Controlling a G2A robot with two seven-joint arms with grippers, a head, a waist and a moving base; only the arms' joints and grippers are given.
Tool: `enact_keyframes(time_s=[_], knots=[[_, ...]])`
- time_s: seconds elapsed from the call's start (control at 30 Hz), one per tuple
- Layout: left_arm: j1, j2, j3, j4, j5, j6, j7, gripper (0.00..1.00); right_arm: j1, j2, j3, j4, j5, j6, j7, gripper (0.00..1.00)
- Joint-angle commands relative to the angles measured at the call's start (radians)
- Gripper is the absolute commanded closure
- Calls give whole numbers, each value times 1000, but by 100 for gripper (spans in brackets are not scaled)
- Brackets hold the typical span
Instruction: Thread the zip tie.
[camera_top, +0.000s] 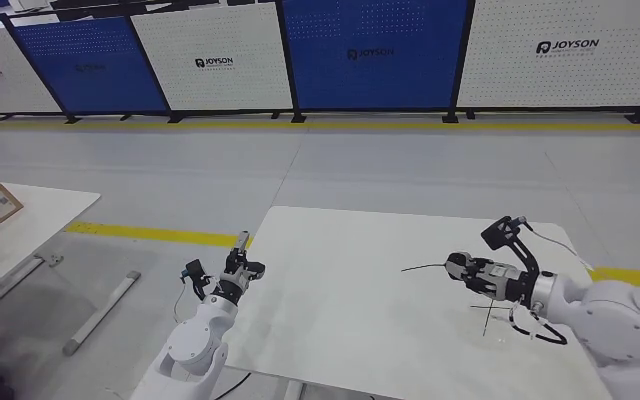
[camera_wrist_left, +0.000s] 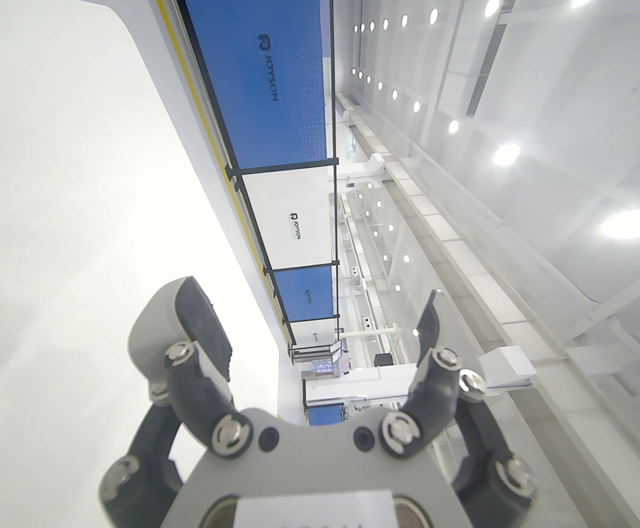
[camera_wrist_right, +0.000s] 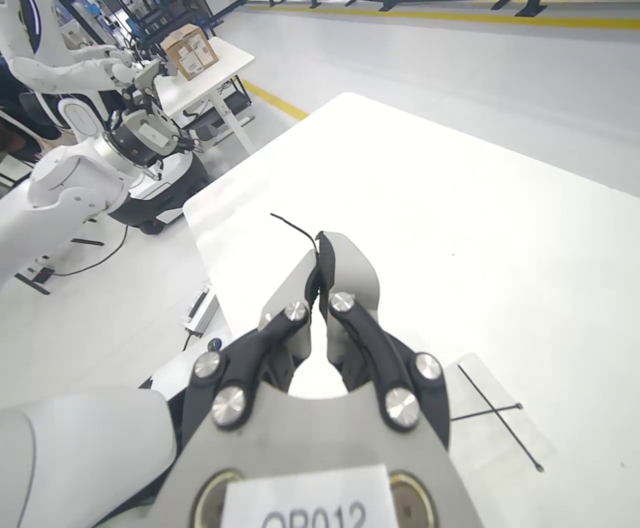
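Observation:
My right gripper (camera_wrist_right: 318, 250) is shut on a thin black zip tie (camera_wrist_right: 294, 227), whose free end sticks out past the fingertips above the white table (camera_wrist_right: 425, 210). In the top view that gripper (camera_top: 455, 266) hovers over the table's right part, the zip tie (camera_top: 422, 267) pointing toward the table's middle. Two more zip ties (camera_wrist_right: 500, 415) lie crossed on the table near the right arm, seen crossed too in the top view (camera_top: 492, 312). My left gripper (camera_wrist_left: 320, 320) is open and holds nothing; it sits at the table's left edge (camera_top: 240, 266), pointing level toward the far side.
The white table (camera_top: 350, 300) has bare surface between the two arms. A second white table (camera_top: 40, 215) stands off to the left. Blue and white partition panels (camera_top: 370, 50) line the far side of the floor.

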Motion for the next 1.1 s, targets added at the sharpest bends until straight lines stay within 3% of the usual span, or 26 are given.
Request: enact_keyframes(time_s=[0.0,0.17,0.3,0.53,0.63,0.73,1.07], knots=[[0,0,0,0,0,0,0,0,0,0,0,0,0,0,0,100],[0,0,0,0,0,0,0,0,-1,0,0,0,-2,1,-5,100],[0,0,0,0,0,0,0,0,18,-4,-23,-34,-99,0,-53,100],[0,0,0,0,0,0,0,0,114,-1,-163,-94,-269,0,-99,100],[0,0,0,0,0,0,0,0,185,3,-230,-59,-218,0,-114,100],[0,0,0,0,0,0,0,0,259,1,-280,9,-51,0,-98,100],[0,0,0,0,0,0,0,0,259,1,-280,9,-51,0,-98,100]])
